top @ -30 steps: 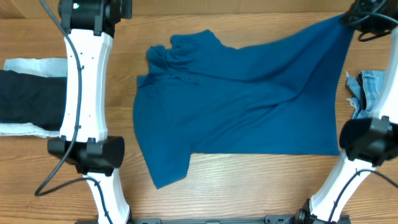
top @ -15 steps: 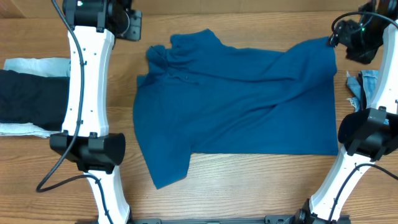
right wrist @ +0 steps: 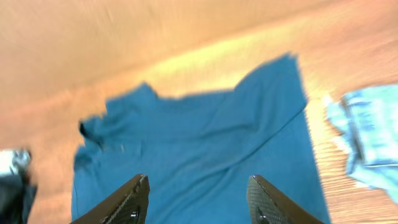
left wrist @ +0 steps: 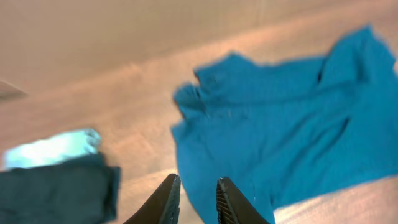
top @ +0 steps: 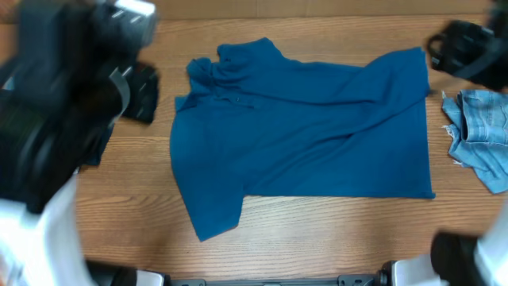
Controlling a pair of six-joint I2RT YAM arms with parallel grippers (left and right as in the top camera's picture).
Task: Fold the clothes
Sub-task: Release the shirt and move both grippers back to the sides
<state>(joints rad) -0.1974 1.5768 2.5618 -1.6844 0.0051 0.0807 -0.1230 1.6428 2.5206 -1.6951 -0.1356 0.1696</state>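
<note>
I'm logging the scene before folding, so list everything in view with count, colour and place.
polo shirt: one, royal blue, spread mid-table, collar far left.
denim piece: one, light blue, right of the shirt.
dark garment: one, near black, left of the shirt, apart.
pale cloth: one, whitish, against the dark garment.
table: one, brown wood, under everything.
left claw: one, black, raised, jaws slightly apart, empty.
right claw: one, black, raised over the shirt, jaws wide, empty.

Bare table [top: 317, 230] along shirt [top: 302, 135] near edge; denim piece [top: 484, 135] just beside right hem.
</note>
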